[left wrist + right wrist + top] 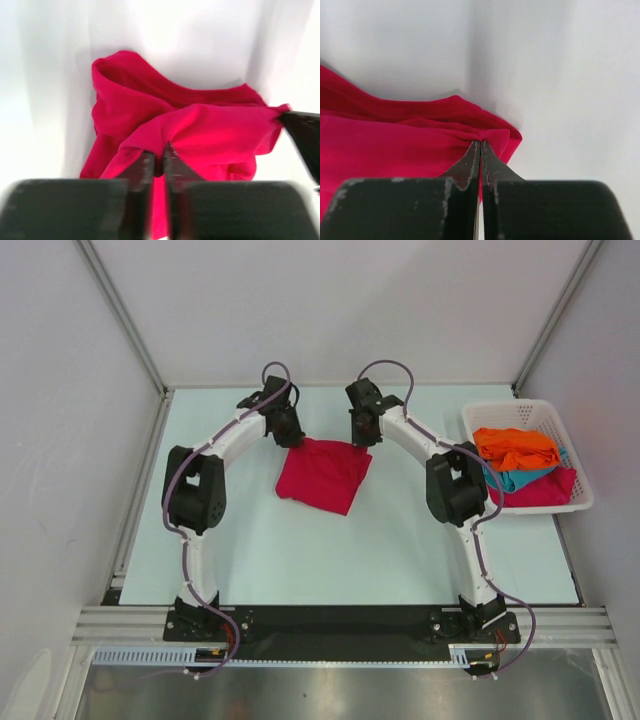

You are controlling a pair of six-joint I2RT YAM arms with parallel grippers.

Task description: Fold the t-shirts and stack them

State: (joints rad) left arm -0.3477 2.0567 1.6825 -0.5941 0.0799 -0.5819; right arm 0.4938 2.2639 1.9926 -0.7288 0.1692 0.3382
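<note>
A crimson red t-shirt (323, 474) lies bunched on the pale table, between the two arms. My left gripper (288, 430) is shut on its far left edge; in the left wrist view the cloth (210, 130) is pinched between the fingertips (172, 157). My right gripper (362, 430) is shut on the far right corner; in the right wrist view the cloth (395, 145) is pinched at the gripper's tip (480, 144). An orange t-shirt (515, 447), a teal one (520, 478) and another crimson one (545, 490) lie in the basket.
The white slatted basket (575, 455) stands at the right edge of the table. White walls with metal frame posts (125, 315) enclose the table on the left, back and right.
</note>
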